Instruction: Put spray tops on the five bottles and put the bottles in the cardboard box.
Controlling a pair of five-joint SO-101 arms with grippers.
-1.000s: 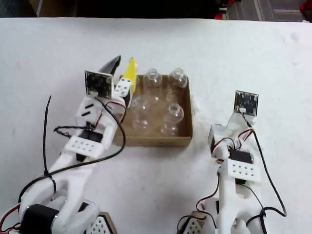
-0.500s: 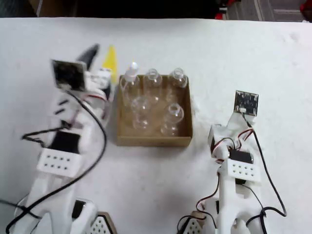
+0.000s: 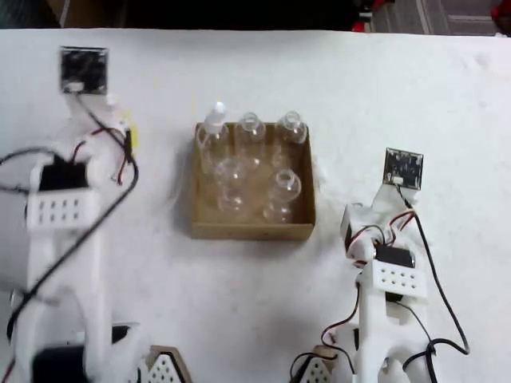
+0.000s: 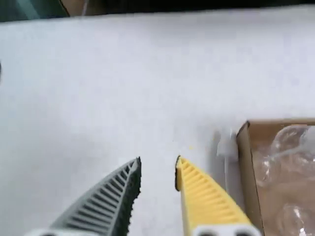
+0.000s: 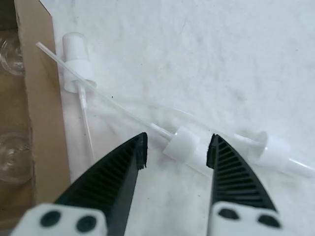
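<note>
Hovering over a loose spray top (image 5: 183,145) with its jaws spread wide and empty, the right gripper (image 5: 177,145) is seen near the cardboard box (image 3: 251,231). The left gripper (image 4: 158,165) is likewise parted on nothing. The tops are judged light and slick, with thin bendable tubes, and best pinched at the white collar. Five clear bottles (image 3: 281,191) are stood in the box, one seemingly capped. A white table (image 3: 359,96) lies beneath, with a dark room (image 3: 239,12) behind.
</note>
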